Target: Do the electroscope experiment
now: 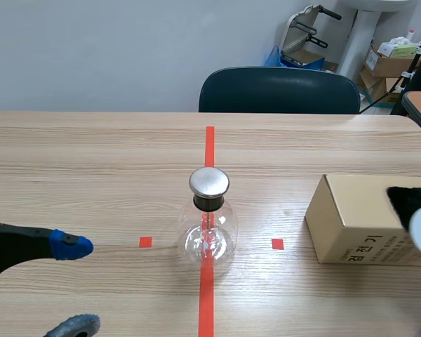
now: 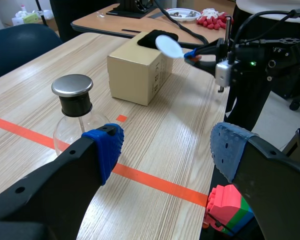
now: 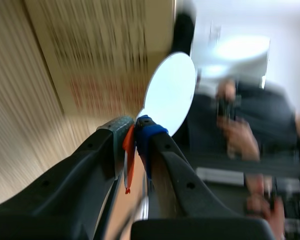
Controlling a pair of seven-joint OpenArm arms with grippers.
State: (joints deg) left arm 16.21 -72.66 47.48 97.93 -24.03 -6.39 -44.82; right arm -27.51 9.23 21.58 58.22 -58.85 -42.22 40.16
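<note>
While left hand (image 2: 167,147) stands apart, right hand (image 3: 133,127) clamps white disc (image 3: 170,92), round glass electroscope (image 1: 209,210) steel-capped

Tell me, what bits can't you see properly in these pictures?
Right tool, holding the white disc: nearly all cut off by the scene view's edge.
Cardboard box: its print is blurred in the right wrist view.
Flask: its insides are too small in the scene view.
</note>
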